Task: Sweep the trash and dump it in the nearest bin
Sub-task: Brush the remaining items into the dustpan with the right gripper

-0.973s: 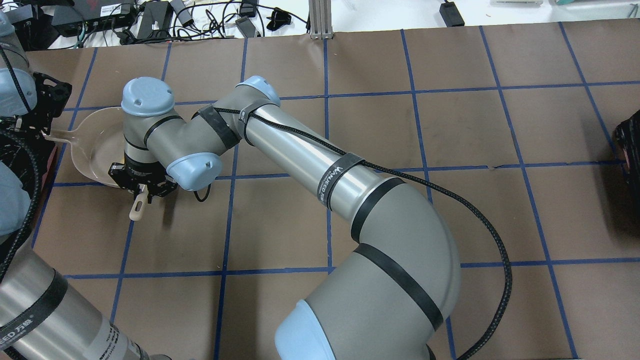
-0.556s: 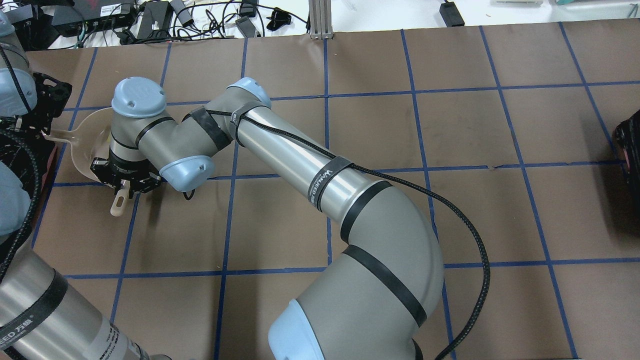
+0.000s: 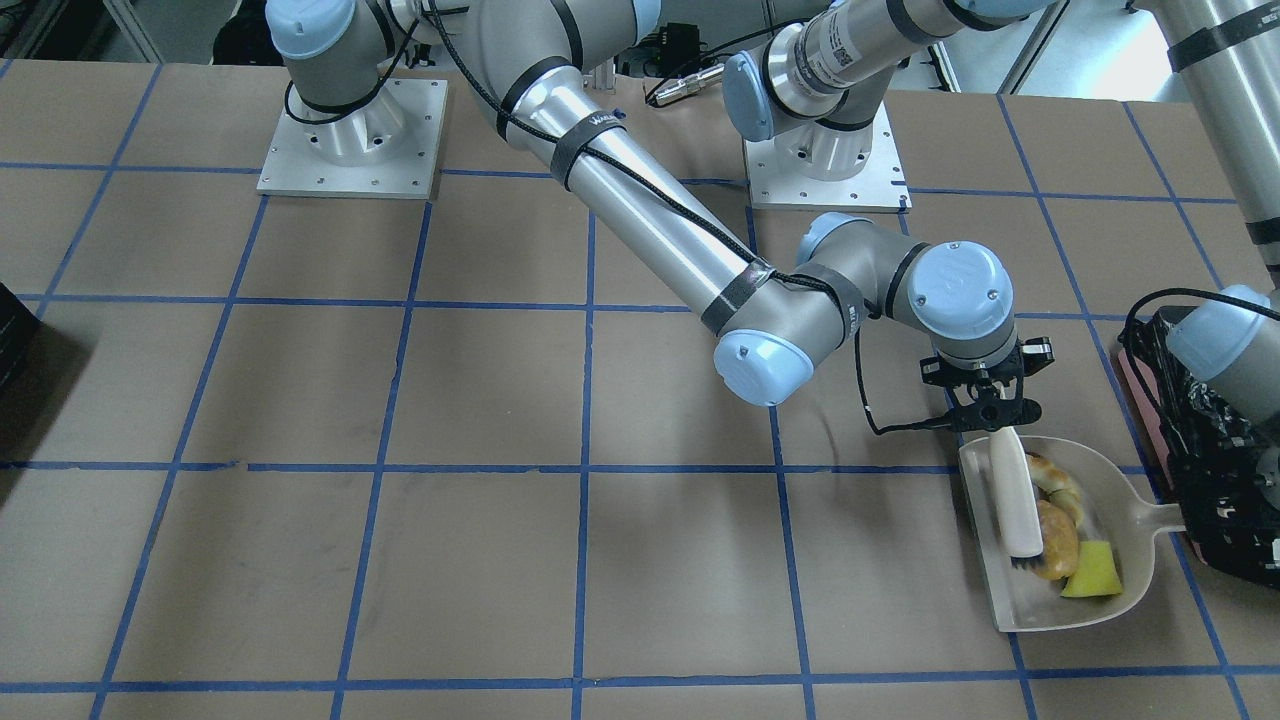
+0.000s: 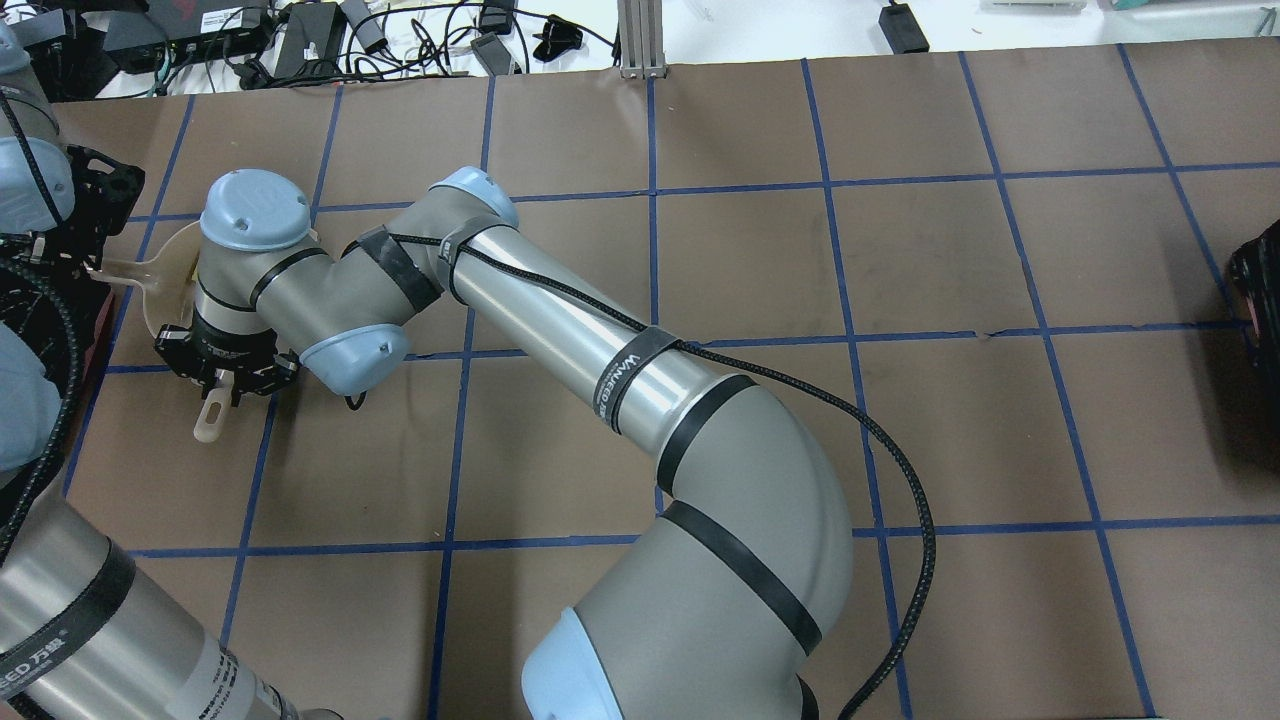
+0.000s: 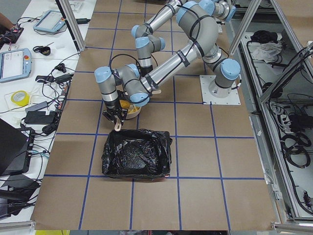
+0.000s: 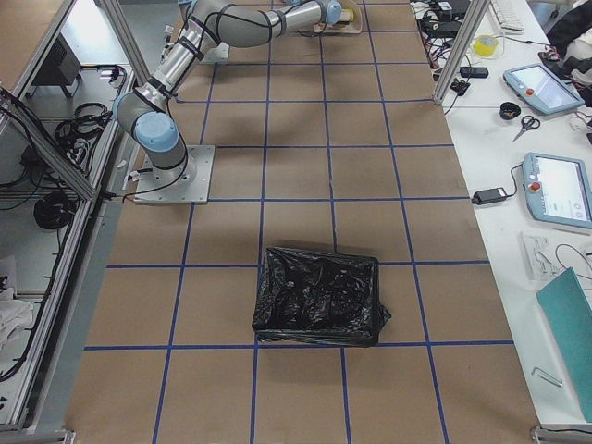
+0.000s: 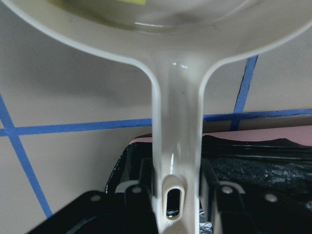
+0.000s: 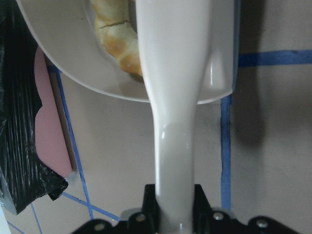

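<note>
The cream dustpan (image 3: 1030, 603) lies on the table beside the bin (image 3: 1205, 480), a pink container lined with a crinkled black bag. All the trash sits in the pan: a croissant (image 3: 1062, 480), a bread roll (image 3: 1058, 540) and a yellow wedge (image 3: 1092, 578). My right gripper (image 3: 990, 420) is shut on the handle of a cream brush (image 3: 1012, 495), whose head rests in the pan against the roll. In the left wrist view my left gripper (image 7: 173, 200) is shut on the dustpan (image 7: 175, 97) handle, above the bin's edge. From overhead, my right arm hides most of the dustpan (image 4: 165, 262).
A second bag-lined bin (image 6: 319, 307) stands at the table's other end, showing as a dark shape (image 4: 1262, 290) at the overhead view's right edge. Both arm bases (image 3: 350, 140) are bolted at the robot's side of the table. Cables and devices lie beyond the far edge.
My right arm has moved left in the overhead view, carrying the brush further over the dustpan towards the bin. The left arm and the pan's handle have stayed put.
</note>
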Controlling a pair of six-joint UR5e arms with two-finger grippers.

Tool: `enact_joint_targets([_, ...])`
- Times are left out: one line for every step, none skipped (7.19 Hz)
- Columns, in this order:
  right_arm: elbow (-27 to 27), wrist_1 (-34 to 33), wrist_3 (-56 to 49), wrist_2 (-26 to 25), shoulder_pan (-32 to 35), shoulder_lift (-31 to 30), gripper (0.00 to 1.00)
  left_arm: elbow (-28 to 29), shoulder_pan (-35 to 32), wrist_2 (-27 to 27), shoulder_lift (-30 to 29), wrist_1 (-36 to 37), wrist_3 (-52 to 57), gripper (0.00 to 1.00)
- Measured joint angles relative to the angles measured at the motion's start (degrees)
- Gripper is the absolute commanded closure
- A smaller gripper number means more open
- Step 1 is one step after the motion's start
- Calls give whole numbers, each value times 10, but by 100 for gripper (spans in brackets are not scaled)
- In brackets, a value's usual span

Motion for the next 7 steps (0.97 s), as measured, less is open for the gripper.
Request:
enact_joint_targets([-6, -1, 2, 6, 2, 0, 100, 0, 0, 0, -1, 0, 1, 100])
enact_joint_targets([-11, -1, 4, 10, 3, -3, 100, -1, 0, -2, -2, 0, 1, 100])
enact_joint_targets([-11, 4, 5, 8, 3, -11, 100, -3, 0, -4, -2, 0, 2, 100])
enact_joint_targets([-5, 28, 2, 3, -1, -28, 100, -5, 0, -5, -1, -1, 2, 100])
enact_joint_targets([1, 74, -10, -7, -10, -56, 100, -7, 0, -9, 2, -3, 3, 100])
enact_joint_targets([7, 126, -26, -26, -24, -92, 100, -8, 0, -19, 6, -7, 4, 100])
enact_joint_targets([20, 169, -40, -51, -40, -129, 100, -8, 0, -27, 14, -9, 5, 100])
